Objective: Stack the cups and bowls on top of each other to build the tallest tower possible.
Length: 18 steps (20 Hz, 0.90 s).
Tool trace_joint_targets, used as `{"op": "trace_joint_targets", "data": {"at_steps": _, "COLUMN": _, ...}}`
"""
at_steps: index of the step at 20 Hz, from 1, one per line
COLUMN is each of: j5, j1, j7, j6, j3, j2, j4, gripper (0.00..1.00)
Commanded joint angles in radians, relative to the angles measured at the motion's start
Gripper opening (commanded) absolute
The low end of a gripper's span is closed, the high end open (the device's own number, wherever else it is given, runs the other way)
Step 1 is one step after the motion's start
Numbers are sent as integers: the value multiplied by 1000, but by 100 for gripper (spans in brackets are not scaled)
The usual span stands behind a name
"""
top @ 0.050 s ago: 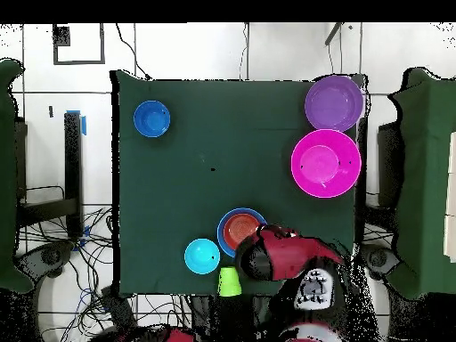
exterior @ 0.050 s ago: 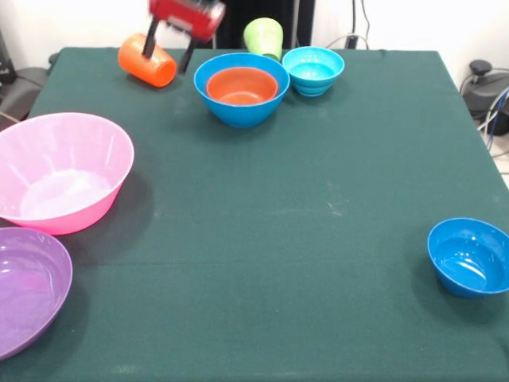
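The small orange bowl (exterior @ 0.050 s ago: 242,86) (top @ 0.050 s ago: 240,230) sits nested inside the medium blue bowl (exterior @ 0.050 s ago: 238,114) (top @ 0.050 s ago: 223,224) at the far side of the table. Beside them stand the cyan bowl (exterior @ 0.050 s ago: 313,70) (top @ 0.050 s ago: 201,256) and the lime green cup (exterior @ 0.050 s ago: 263,36) (top @ 0.050 s ago: 229,281). The orange ribbed cup (exterior @ 0.050 s ago: 147,61) lies tilted on its side at the far left. My gripper (exterior @ 0.050 s ago: 169,52) hangs open on the near side of it. One black finger (exterior @ 0.050 s ago: 149,44) overlaps the cup and the other (exterior @ 0.050 s ago: 188,57) is off its right side. In the overhead view the red arm (top @ 0.050 s ago: 289,258) hides the orange cup.
The huge pink bowl (exterior @ 0.050 s ago: 64,171) (top @ 0.050 s ago: 326,162) and the purple bowl (exterior @ 0.050 s ago: 28,286) (top @ 0.050 s ago: 335,102) stand side by side along one table edge. The small dark blue bowl (exterior @ 0.050 s ago: 469,256) (top @ 0.050 s ago: 151,118) sits alone at the opposite near corner. Cables hang past the table's edges.
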Motion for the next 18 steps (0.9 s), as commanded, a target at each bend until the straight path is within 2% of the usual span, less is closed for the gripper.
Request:
{"op": "trace_joint_targets", "data": {"at_steps": 1, "j5": -79, "j1": -213, "j7": -63, "j6": -63, "j3": 383, "j2": 167, "j4": -67, "gripper": 100}}
{"op": "trace_joint_targets", "data": {"at_steps": 7, "j5": -92, "j1": -136, "j7": 24, "j6": -151, "j3": 298, "j2": 210, "j4": -127, "gripper": 100}}
{"op": "trace_joint_targets", "data": {"at_steps": 14, "j5": -112, "j1": -137, "j7": 24, "j6": -176, "j3": 288, "j2": 209, "j4": -118, "gripper": 100}}
{"op": "trace_joint_targets", "data": {"at_steps": 16, "j5": -125, "j1": -162, "j7": -2, "j6": -130, "j3": 323, "j2": 188, "j4": -105, "gripper": 100}}
{"op": "trace_joint_targets", "data": {"at_steps": 18, "j5": -160, "j1": -218, "j7": -94, "j6": -26, "j3": 405, "j2": 151, "j4": -86, "gripper": 100}}
